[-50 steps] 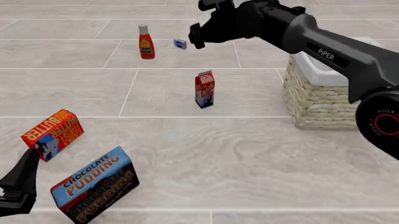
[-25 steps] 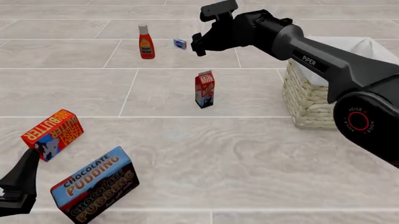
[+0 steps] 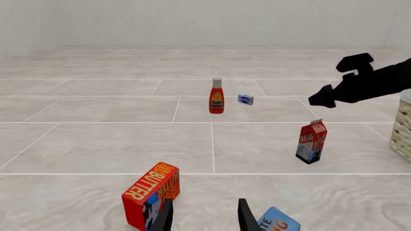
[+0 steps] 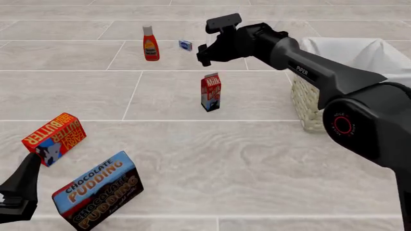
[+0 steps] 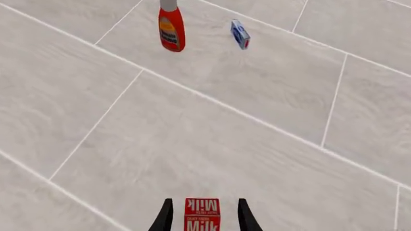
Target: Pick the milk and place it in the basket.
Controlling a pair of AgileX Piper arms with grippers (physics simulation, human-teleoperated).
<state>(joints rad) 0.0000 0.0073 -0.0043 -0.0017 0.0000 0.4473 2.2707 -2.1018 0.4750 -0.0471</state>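
The milk (image 4: 211, 91) is a small red carton with a blue-white lower part, standing upright mid-floor. It also shows in the left wrist view (image 3: 311, 142). My right gripper (image 4: 203, 54) hovers above and a little behind it, open and empty. In the right wrist view the carton top (image 5: 202, 215) shows between the two spread fingertips (image 5: 165, 217). The basket (image 4: 307, 98), woven wicker with a white cloth lining (image 4: 350, 48), stands right of the milk, partly hidden by my right arm. My left gripper (image 3: 203, 221) is open and empty, low at the near left (image 4: 19, 190).
A red-orange butter box (image 4: 55, 137) and a chocolate pudding box (image 4: 96, 190) lie near my left gripper. A red ketchup bottle (image 4: 151, 43) and a small blue box (image 4: 186, 45) stand behind the milk. The basket's edge shows in the left wrist view (image 3: 404, 127).
My right gripper has come down a little toward the milk, and the arm behind it has swung lower and nearer. The left arm and all objects have not moved.
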